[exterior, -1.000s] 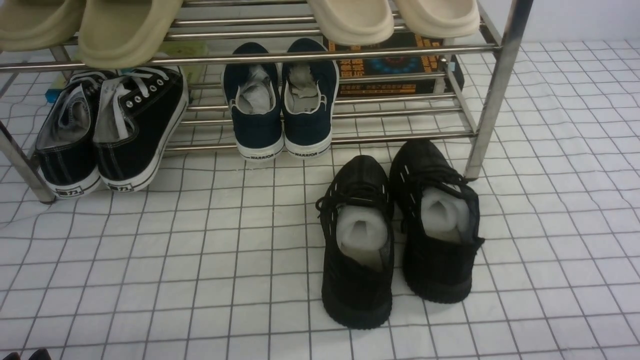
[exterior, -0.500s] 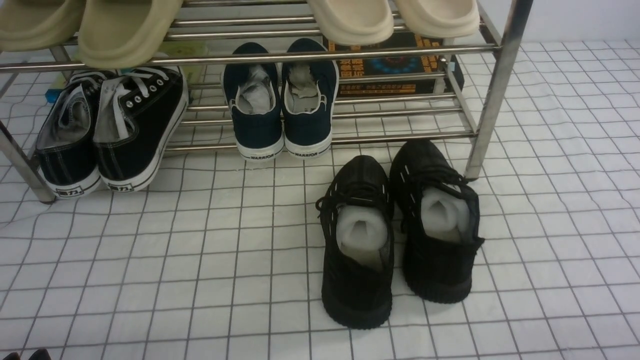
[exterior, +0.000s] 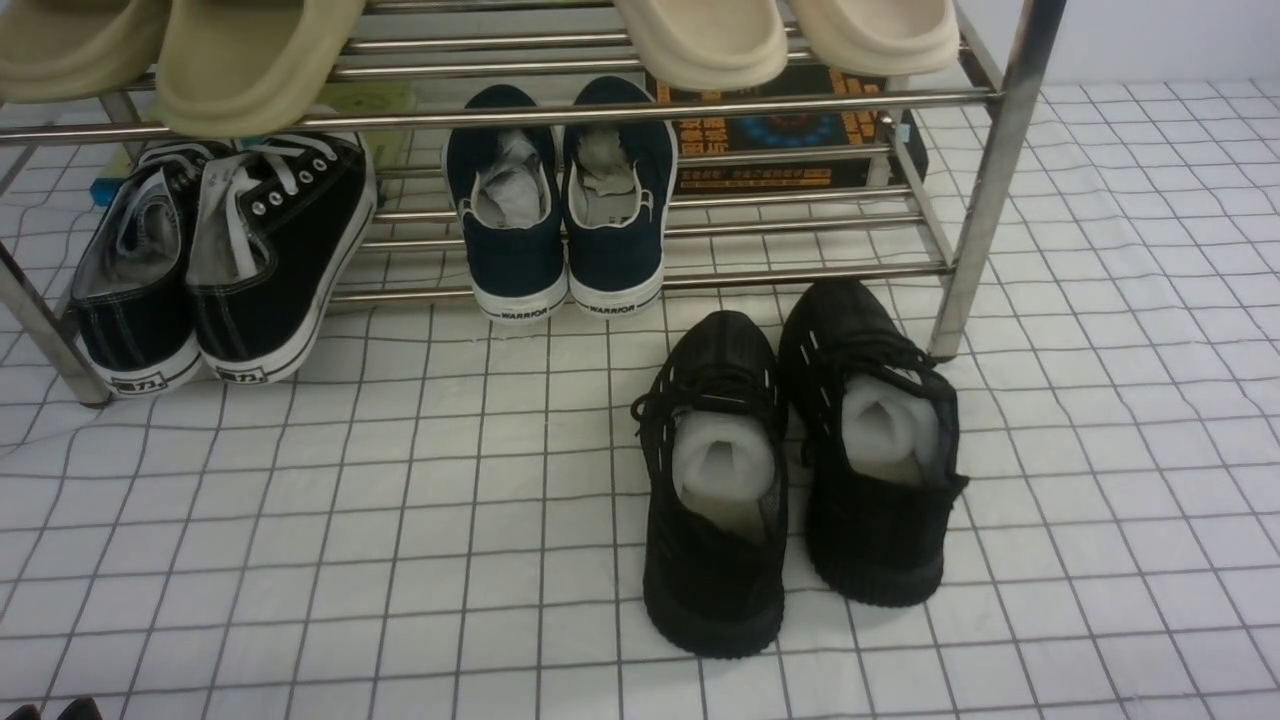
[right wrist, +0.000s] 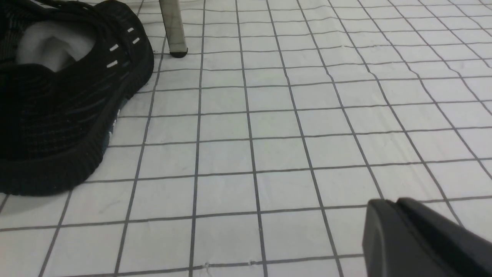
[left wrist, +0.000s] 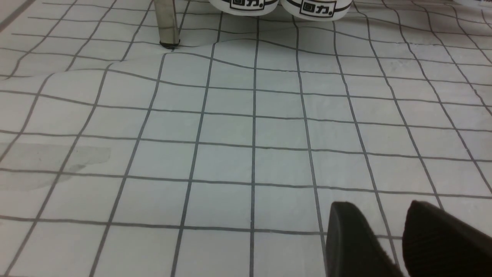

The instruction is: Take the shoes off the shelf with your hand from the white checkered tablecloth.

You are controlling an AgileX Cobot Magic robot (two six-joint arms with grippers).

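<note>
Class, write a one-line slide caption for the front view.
Black sneakers stand side by side on the checkered cloth in front of the metal shoe rack, off its bars.

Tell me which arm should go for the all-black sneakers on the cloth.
Right, probably. The all-black sneakers sit right of centre by the shelf's right leg, and the right wrist view shows one close by. The left pincer sees only the canvas pair's heels and bare tablecloth.

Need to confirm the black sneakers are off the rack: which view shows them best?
Front view: both black sneakers stand whole on the tablecloth, before the rack. Right wrist shows one sneaker's side; left wrist shows neither.
</note>
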